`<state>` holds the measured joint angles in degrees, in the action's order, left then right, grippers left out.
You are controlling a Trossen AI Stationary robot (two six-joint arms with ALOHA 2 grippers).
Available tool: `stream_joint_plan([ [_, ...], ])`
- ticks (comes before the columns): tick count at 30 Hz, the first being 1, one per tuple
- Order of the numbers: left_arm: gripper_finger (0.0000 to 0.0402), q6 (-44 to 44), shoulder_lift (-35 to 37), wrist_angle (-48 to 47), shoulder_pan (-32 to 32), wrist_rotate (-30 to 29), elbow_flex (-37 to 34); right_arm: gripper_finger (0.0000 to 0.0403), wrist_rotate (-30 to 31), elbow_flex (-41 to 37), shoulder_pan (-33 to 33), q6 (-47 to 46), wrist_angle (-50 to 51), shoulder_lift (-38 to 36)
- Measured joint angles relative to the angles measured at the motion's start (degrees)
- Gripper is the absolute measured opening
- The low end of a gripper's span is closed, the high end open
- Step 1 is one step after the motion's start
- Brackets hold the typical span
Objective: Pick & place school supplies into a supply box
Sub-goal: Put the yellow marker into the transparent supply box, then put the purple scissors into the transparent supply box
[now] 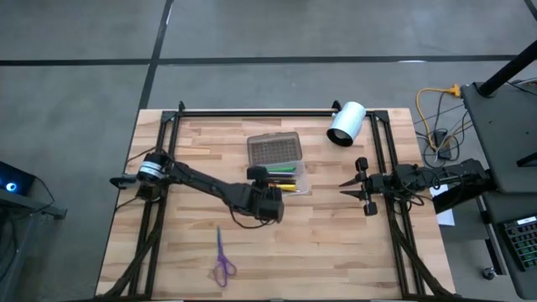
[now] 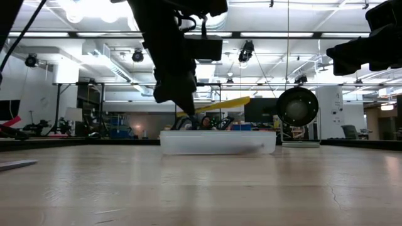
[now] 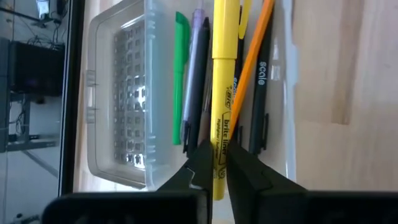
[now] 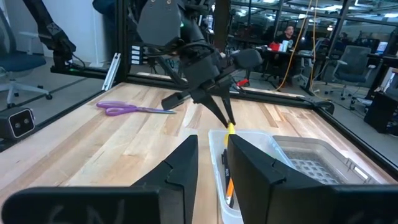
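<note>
The supply box [image 1: 277,164] is a clear case whose grey textured lid [image 3: 127,93] lies open on its far side. In its tray [image 3: 283,74] lie a green pen [image 3: 180,68], dark pens and an orange pencil [image 3: 255,56]. My left gripper [image 3: 219,163] hovers over the tray's left end, shut on a yellow highlighter [image 1: 286,186]. The purple-handled scissors [image 1: 222,258] lie flat on the table nearer the front edge. My right gripper [image 1: 344,190] waits open by the table's right side, clear of everything. My left gripper pinches the yellow highlighter near its left end [image 3: 219,146] between both fingers [image 3: 245,171]. The fingers come slanting down from the table's left, roughly in line with it. The highlighter [image 2: 220,105] is lifted clear above the box, its free end tilted upward toward the right.
A white cylinder [image 1: 346,123] lies near the far right corner, beyond the box. Black frame rails [image 1: 252,111] run along the far edge and both sides of the table. Bare wood lies between the box and the scissors and to the box's right.
</note>
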<state>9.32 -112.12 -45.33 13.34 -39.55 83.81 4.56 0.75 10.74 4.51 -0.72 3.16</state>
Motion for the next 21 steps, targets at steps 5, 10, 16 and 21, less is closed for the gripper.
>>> stream_joint_plan([
  [5,0.0015,0.27,0.0,0.25,-1.11,0.0,0.0,0.0072,0.0,-0.02,0.0,0.0,0.01,0.0],
  [10,0.0017,0.29,0.0,0.22,-1.84,0.03,-0.14,0.0068,0.0,-0.02,0.0,0.01,0.0,0.0],
  [16,0.0043,-0.91,0.0,0.2,-1.92,0.03,-0.2,0.0075,0.01,-0.01,0.0,0.0,0.0,0.0],
  [21,0.0088,-1.13,0.0,0.2,-1.92,0.06,-0.2,0.0081,0.01,0.0,0.0,0.0,0.0,0.0],
])
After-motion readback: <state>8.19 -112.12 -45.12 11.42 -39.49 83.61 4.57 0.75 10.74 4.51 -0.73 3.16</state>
